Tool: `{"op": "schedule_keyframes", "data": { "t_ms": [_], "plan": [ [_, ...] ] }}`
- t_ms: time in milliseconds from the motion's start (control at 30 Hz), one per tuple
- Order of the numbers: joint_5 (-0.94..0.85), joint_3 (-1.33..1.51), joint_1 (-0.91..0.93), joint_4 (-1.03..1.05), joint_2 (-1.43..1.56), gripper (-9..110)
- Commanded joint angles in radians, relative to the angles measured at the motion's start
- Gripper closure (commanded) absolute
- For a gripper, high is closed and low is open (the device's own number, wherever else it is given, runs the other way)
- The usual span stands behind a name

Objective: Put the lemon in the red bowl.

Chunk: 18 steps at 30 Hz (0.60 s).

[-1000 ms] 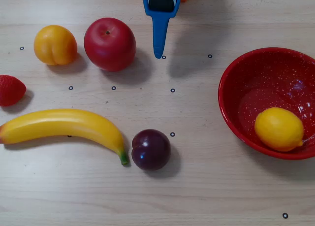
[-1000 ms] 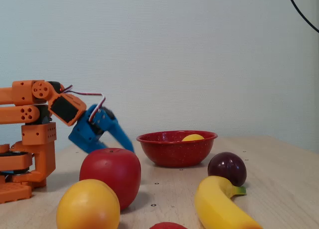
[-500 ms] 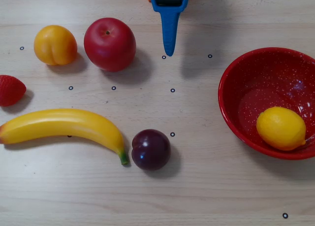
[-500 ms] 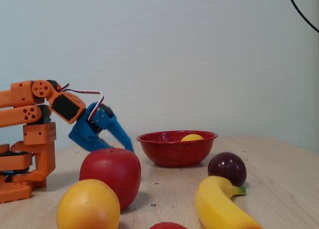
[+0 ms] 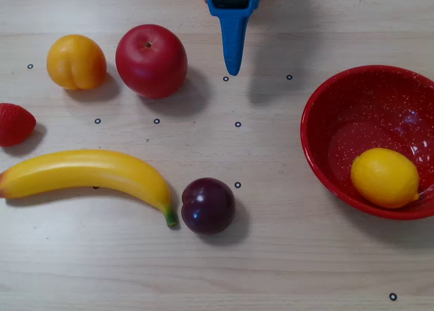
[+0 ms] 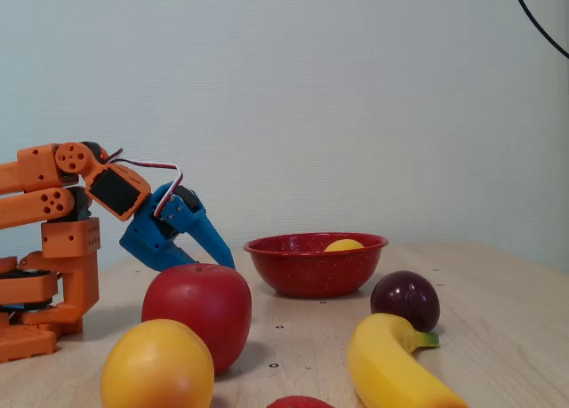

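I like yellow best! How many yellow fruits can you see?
3. Small oval yellow lemon inside the speckled red bowl, long curved yellow banana bottom left overhead, round orange-yellow peach top left.

Fruit, 6 pcs: 1 lemon [image 5: 384, 177], 1 peach [image 5: 76, 61], 1 apple [image 5: 150, 60], 1 strawberry [image 5: 15, 124], 1 banana [image 5: 88, 175], 1 plum [image 5: 207, 205]. Bowls: 1 red bowl [image 5: 319, 104].

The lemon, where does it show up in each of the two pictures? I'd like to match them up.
Overhead view: the lemon lies inside the red bowl, lower right of the picture.
Fixed view: only the lemon's yellow top peeks over the red bowl's rim, near the picture's middle.
Shared landmark: the dark plum, left of the bowl from overhead, sits right of the bowl and nearer the camera in the fixed view.
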Motion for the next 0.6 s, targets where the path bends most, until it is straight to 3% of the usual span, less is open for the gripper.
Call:
{"op": "schedule_keyframes", "data": {
  "t_ms": [0, 567],
  "plan": [
    [-0.025, 0.012, 0.003, 0.006, 0.014, 101],
    [-0.032, 0.012, -0.005, 0.006, 0.014, 101]
  ]
}}
